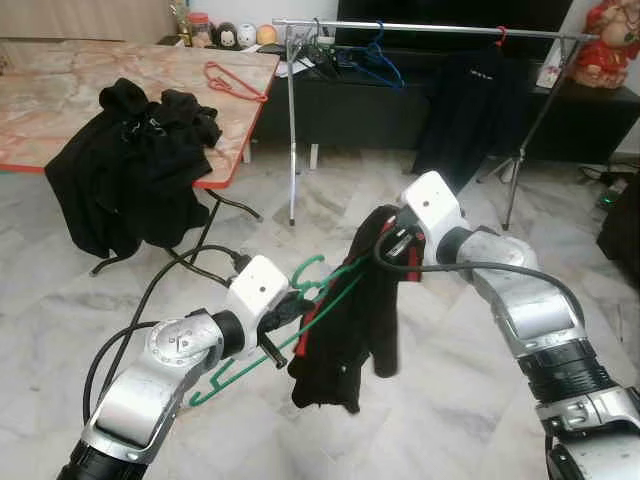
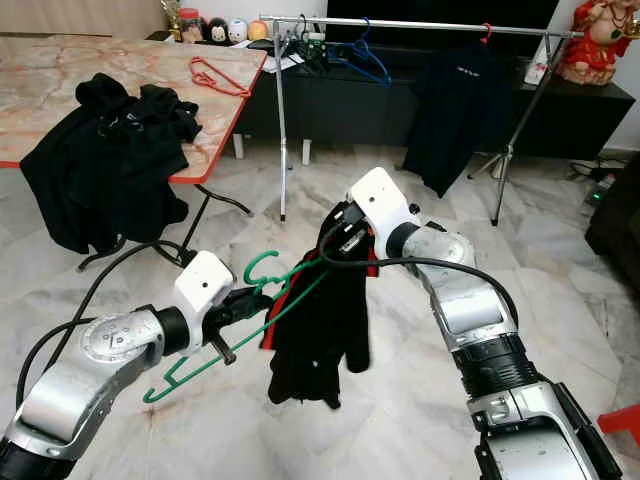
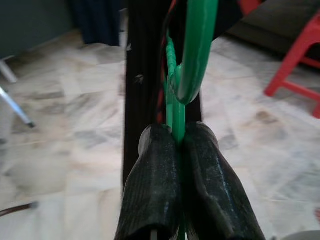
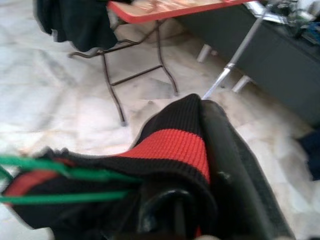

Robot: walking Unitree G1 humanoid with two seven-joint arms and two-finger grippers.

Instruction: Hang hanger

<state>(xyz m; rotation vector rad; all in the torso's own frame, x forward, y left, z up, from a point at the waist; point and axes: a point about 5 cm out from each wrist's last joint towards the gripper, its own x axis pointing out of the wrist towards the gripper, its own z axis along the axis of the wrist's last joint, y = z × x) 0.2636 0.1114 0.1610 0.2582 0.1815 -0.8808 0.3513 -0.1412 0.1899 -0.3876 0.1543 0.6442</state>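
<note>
The green hanger (image 1: pixel 300 320) is held in mid-air in front of the robot, above the marble floor (image 1: pixel 420 400), well short of the clothes rail (image 1: pixel 430 28). The left claw (image 3: pixel 177 145) is clamped shut on the hanger's thin green stem just below the hook. The right claw (image 1: pixel 395 245) grips the ribbed collar of the black garment (image 1: pixel 345 330), which has a red band at the neck; its fingers are closed on the fabric.

Handling estimate: the hanger is light, thin plastic, stiff but likely to flex or twist under side load. The smooth stem may rotate in a pinch grip. The best hold appears to be at the neck, leaving the hook free. The garment is soft, limp knit and hangs bunched beneath the hanger.
</note>
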